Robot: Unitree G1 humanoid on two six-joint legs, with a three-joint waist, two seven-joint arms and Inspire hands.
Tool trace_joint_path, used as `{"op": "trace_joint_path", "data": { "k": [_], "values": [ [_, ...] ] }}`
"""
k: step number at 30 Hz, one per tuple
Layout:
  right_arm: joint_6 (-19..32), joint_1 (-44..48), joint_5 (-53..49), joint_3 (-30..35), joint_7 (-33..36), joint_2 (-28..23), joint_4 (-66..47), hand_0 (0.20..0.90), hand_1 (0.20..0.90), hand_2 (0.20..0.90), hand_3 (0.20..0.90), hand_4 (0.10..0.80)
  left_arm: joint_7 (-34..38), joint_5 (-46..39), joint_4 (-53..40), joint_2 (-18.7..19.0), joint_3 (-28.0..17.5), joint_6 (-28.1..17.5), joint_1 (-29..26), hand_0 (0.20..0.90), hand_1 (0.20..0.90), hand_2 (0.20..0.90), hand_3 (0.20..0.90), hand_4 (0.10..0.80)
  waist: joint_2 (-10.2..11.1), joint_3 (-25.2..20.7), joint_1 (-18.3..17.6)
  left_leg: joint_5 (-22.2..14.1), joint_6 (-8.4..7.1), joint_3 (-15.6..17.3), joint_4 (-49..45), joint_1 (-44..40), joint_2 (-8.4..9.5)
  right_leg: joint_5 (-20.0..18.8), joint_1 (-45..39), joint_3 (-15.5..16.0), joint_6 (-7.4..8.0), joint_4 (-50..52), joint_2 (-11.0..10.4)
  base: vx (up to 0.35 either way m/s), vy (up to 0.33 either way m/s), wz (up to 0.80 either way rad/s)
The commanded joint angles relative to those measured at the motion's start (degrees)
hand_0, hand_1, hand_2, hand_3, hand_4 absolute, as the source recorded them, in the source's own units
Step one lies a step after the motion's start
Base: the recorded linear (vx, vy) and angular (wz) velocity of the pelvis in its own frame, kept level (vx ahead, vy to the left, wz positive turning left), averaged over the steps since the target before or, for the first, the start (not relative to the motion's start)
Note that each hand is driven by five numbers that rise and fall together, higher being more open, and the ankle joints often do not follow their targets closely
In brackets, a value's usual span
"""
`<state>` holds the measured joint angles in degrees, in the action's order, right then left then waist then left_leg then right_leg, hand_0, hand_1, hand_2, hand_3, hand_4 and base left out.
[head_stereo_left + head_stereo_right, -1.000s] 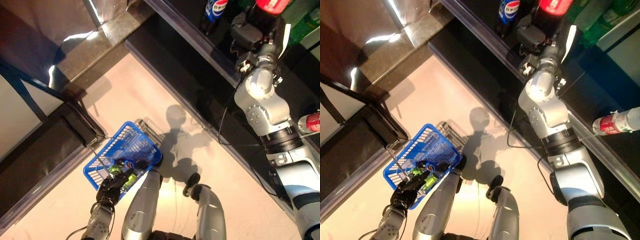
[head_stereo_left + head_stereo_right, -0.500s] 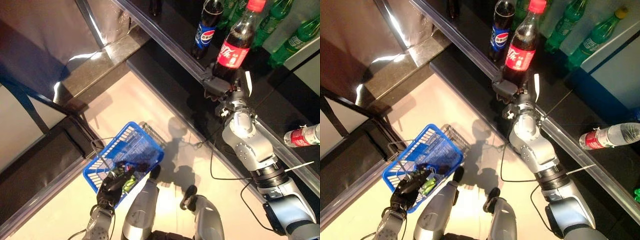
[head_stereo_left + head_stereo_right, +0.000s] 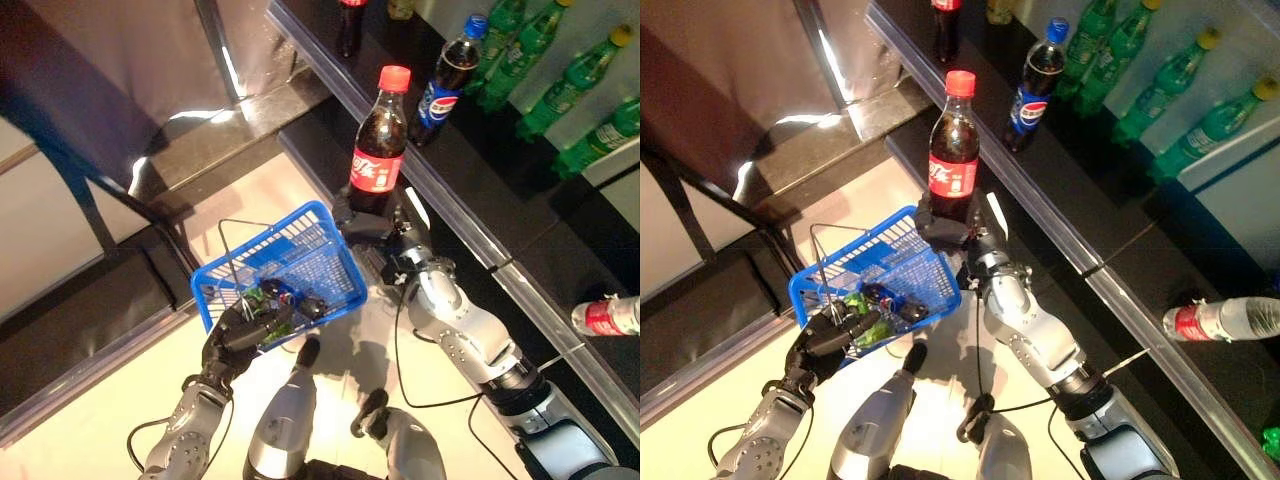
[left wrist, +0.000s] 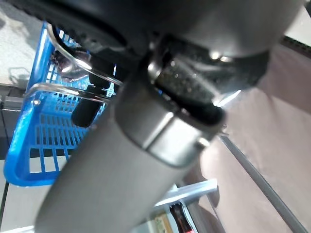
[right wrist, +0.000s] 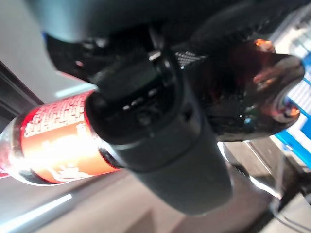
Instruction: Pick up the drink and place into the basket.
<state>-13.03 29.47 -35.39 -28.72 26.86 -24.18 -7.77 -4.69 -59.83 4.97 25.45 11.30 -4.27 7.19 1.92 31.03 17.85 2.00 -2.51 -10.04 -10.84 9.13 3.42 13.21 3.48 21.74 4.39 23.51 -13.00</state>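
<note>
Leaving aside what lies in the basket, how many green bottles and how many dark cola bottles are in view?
Green bottles: 4
Dark cola bottles: 3, one of them held by the right hand
Total: 7

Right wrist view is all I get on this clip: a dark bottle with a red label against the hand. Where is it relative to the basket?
Observer: The cola bottle stands upright in the right hand, at the blue basket's far rim, not inside.
Operator: Who holds the basket?
Observer: The left hand, gripping its near edge.
Operator: Is it empty?
Observer: No, green and dark items already lie inside.
</note>
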Motion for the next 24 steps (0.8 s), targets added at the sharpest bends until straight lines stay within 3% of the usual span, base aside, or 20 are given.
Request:
{"op": "trace_joint_path", "data": {
  "k": [1,15,24],
  "values": [
    [8.8,8.4,0.6,-1.5,2.3,1.1,-11.8,0.3,0.3,0.3,0.2,0.1,-13.3,-1.0,-25.3,2.2,-1.1,-6.3,-2.4,0.3,0.3,0.3,0.2,0.1,-4.0,-8.6,1.5,-3.9,0.19,-2.5,-5.1,-1.9,0.41,-3.4,-4.2,0.2,-2.48,-2.4,1.6,0.008,-0.028,0.17],
    [9.7,9.3,1.4,-7.5,7.2,9.4,-2.6,0.3,0.3,0.3,0.2,0.1,-31.5,-9.0,-36.9,6.2,1.6,0.8,-11.4,0.3,0.3,0.3,0.2,0.1,-3.9,-8.6,4.9,-2.6,0.24,-6.5,-4.1,-1.4,1.28,-3.8,-5.3,3.4,-1.95,-2.8,1.9,-0.003,-0.029,0.18],
    [7.0,12.3,8.7,-10.7,7.9,16.3,11.1,0.3,0.3,0.3,0.2,0.1,-33.7,-11.4,-37.5,4.8,3.0,2.4,-17.1,0.3,0.3,0.3,0.2,0.1,-3.3,-10.1,6.7,-2.5,0.12,-7.9,-4.2,-1.5,1.94,-3.5,-6.3,4.3,-1.79,-2.5,1.5,0.054,-0.005,0.1]
  ]
}}
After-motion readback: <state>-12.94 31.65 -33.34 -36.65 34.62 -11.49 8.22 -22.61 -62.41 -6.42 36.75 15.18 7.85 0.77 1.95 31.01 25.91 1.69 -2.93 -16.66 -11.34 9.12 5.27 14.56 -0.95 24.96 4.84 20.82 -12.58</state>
